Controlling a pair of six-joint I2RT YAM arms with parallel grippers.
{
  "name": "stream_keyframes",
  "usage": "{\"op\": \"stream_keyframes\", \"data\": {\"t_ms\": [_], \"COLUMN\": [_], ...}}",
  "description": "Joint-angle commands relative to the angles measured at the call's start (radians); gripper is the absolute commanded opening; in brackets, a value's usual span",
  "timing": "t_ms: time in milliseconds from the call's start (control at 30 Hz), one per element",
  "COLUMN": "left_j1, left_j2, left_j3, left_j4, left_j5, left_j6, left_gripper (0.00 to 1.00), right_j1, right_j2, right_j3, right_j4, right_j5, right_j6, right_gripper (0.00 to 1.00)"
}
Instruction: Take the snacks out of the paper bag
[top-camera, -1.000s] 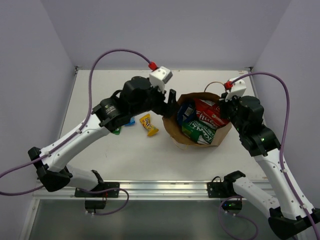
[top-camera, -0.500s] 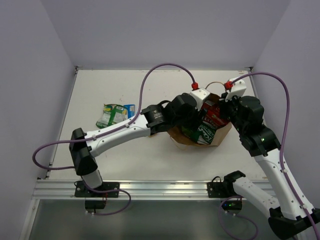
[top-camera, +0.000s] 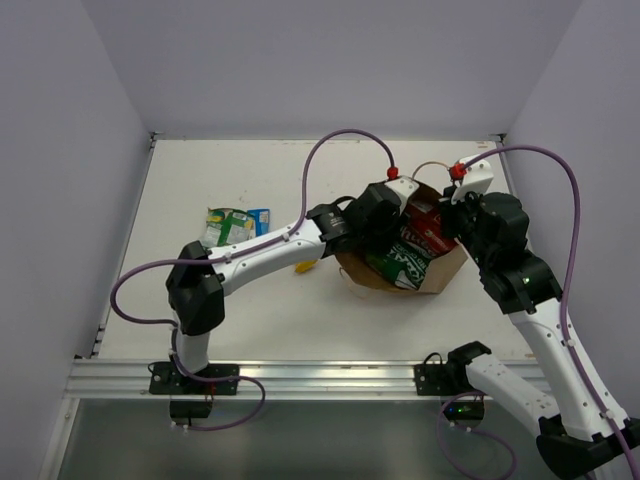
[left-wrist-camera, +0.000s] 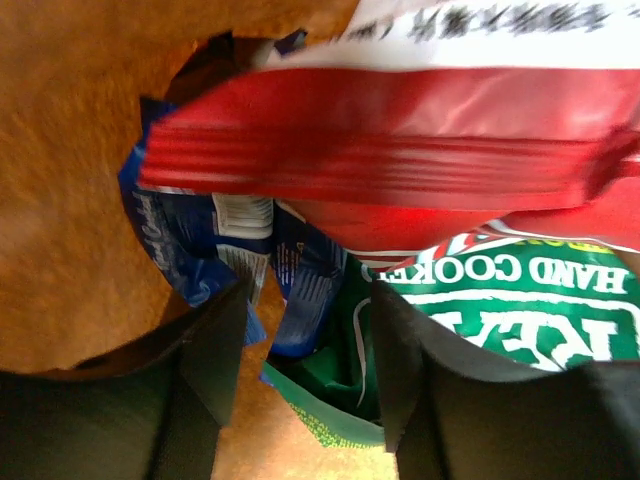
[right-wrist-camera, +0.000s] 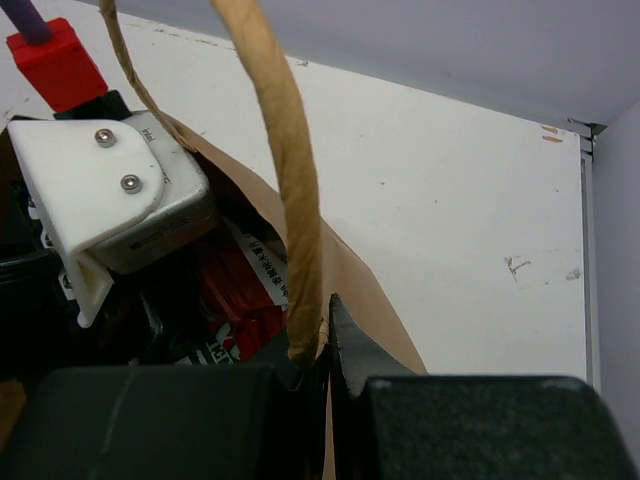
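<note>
On the table (top-camera: 200, 170), paper bag (left-wrist-camera: 70, 200) holds snacks (left-wrist-camera: 400, 160), left hand (left-wrist-camera: 310, 330) parted inside, right hand (right-wrist-camera: 325, 320) pinching it.

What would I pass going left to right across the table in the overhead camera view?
Green-white packet → blue packet → small yellow packet → paper bag.

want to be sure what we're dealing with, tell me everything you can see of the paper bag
The paper bag is plain brown kraft paper with thin twisted handles. It sits on the table, right of centre, mouth open upward, holding red, green and blue packets. The right gripper is shut on one handle at the rim; the left gripper reaches inside, jaws apart.
</note>
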Motion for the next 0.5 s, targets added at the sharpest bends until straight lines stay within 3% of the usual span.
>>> {"op": "stream_keyframes", "data": {"t_ms": [0,267,300,467], "left_j1": [0.02,0.02,0.02,0.019], "left_j2": [0.028,-0.006,-0.01,-0.098], "left_j3": [0.035,0.026,0.026,0.02], "left_j4": [0.046,0.064,0.061,0.044], "left_j5": [-0.002,0.007,0.007,0.039], "left_j6": [0.011,0.022,0.03,0.037], "left_gripper": [0.54,0.04,0.0,0.0], "right_j1": [0.006,0.006,0.006,0.006], "right_j2": [-0.03,-0.025,-0.026,-0.031], "right_j3": [0.012,0.004,0.001,-0.007], "right_j4": [0.085,0.089,0.09,0.096], "right_j5": [-0.02,-0.02,-0.019,0.004], "right_j6": [-0.005,-0.005,-0.005,-0.005], "right_gripper": [0.0,0.0,0.0,0.0]}}
